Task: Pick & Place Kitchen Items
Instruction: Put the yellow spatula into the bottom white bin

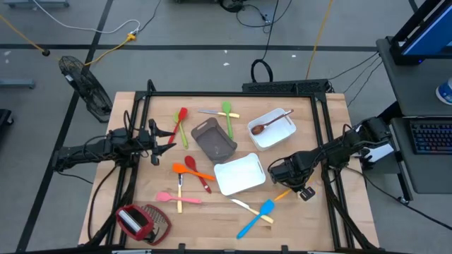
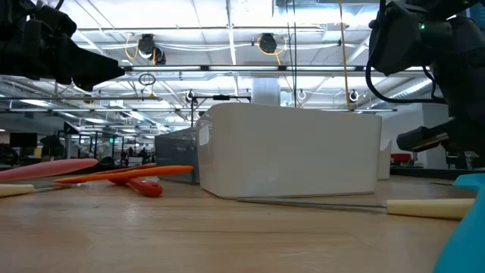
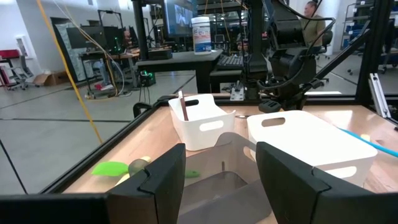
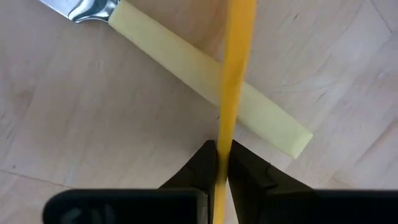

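Item in hand: yellow handle, a thin strip running straight out from the right gripper; in the high view an orange-yellow stub shows just beside the same gripper on its blue-spatula side. The far end of the utensil cannot be seen.
Handling, as a guess: light, narrow, probably smooth plastic; stiff enough to lift by one end but likely to swing or twist in a pinch this close to the tip. A hold nearer the middle would steady it.
Right gripper: fingers drawn in until they touch both sides of the yellow handle, no gap left; it sits low over the table, next to the near white tray.
Under the handle: a pale-handled knife lies crosswise beneath it, metal end at one side; whether the two touch cannot be told. Lifting could drag the knife.
Near the right gripper: blue spatula just beyond, on the table's front side.
Farther off: far white tray holding a wooden spoon; grey tray past the near white one.
Left gripper: waits with fingers well apart, holding nothing, above the table at the left, facing the grey tray.
Other items loose: green spoon, red spatula, orange spatula, pink spoon.
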Robot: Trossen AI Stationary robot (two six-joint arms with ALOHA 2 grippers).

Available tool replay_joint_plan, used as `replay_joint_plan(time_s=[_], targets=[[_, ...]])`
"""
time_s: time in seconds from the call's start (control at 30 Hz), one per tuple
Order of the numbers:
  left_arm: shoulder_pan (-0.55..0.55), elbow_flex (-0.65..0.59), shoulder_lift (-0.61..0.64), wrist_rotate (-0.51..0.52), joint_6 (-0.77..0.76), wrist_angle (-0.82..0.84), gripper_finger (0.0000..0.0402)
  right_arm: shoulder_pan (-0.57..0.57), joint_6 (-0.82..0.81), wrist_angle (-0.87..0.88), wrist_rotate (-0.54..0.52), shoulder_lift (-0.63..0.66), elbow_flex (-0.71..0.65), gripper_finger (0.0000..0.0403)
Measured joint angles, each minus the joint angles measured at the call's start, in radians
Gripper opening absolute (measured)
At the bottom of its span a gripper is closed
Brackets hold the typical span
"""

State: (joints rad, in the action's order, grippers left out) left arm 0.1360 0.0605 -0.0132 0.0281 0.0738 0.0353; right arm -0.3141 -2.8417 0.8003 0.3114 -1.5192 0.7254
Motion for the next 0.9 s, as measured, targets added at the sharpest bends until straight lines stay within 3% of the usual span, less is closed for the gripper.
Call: replay_joint_plan(time_s=[0.5,0.9], targets=[[0.0,0.0,0.0,0.0,0.0,0.0,0.0202,0.001,0.013,-0.002,-0.001,0.0,0.0,0.002],[0.0,0.0,0.0,0.0,0.0,0.0,0.0202,-0.002,0.0,-0.03,-0.021,0.001,0.0,0.0045]])
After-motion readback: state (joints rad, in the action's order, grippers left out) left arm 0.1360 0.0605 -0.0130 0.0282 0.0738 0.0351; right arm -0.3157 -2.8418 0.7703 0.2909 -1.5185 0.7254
